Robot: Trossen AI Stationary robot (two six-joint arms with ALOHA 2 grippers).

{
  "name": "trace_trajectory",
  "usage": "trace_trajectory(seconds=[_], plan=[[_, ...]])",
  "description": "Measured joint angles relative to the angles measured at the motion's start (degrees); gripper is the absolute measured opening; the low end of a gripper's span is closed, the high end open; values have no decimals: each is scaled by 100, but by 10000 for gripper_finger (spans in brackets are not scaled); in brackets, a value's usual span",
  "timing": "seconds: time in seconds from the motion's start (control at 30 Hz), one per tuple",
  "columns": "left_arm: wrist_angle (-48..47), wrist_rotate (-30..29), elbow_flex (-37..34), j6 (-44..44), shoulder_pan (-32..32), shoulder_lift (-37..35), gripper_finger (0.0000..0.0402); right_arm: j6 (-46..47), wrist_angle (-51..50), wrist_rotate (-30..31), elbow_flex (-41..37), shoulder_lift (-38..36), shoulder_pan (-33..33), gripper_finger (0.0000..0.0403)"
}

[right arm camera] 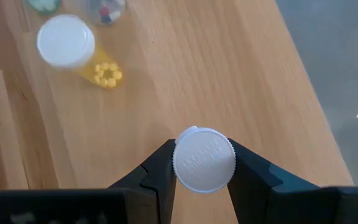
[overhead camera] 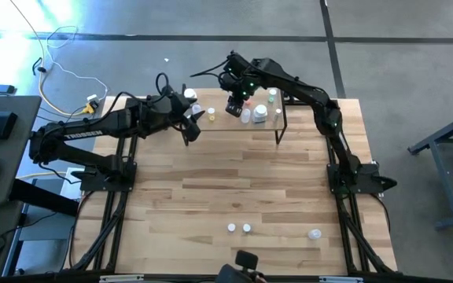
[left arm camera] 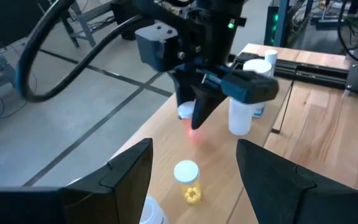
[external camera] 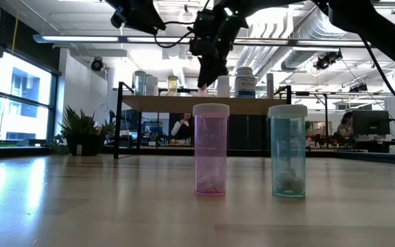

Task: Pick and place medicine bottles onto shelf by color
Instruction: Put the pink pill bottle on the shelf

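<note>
While the right gripper [right arm camera: 202, 167] is held above the shelf [overhead camera: 266, 126] at the upper middle of the high view, a white-capped bottle [right arm camera: 204, 159] is pinched between its two dark fingers [right arm camera: 157, 171], which are pressed against both sides of the cap. A pink-red glow is seen just under that gripper's tip in the left wrist view, so the pinched bottle appears to be pink-red, though its body is mostly hidden. Seen from table height, the right gripper [external camera: 208, 62] is placed just over the shelf top, among a larger white bottle [external camera: 245, 81] and other small bottles standing there. A yellow bottle [right arm camera: 79, 53] with a white cap is found on the shelf board at the upper left of the right wrist view. The left gripper [overhead camera: 189, 126] is kept just left of the shelf in the high view, its fingers [left arm camera: 123, 180] spread wide with nothing between them. At the lower middle of the high view, a pink bottle [external camera: 211, 149] and a teal bottle [external camera: 288, 151] are left upright on the table [overhead camera: 211, 189], near each other, with another small bottle [overhead camera: 314, 233] lying off to their right.
</note>
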Motion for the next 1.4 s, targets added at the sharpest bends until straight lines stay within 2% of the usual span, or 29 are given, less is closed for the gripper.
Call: trace_trajectory(seconds=[1.07,1.4], plan=[[-274,2,0,2,0,2,223,188,-351,48,0,26,7,113],[-276,2,0,1,0,2,223,188,-355,50,0,26,7,156]])
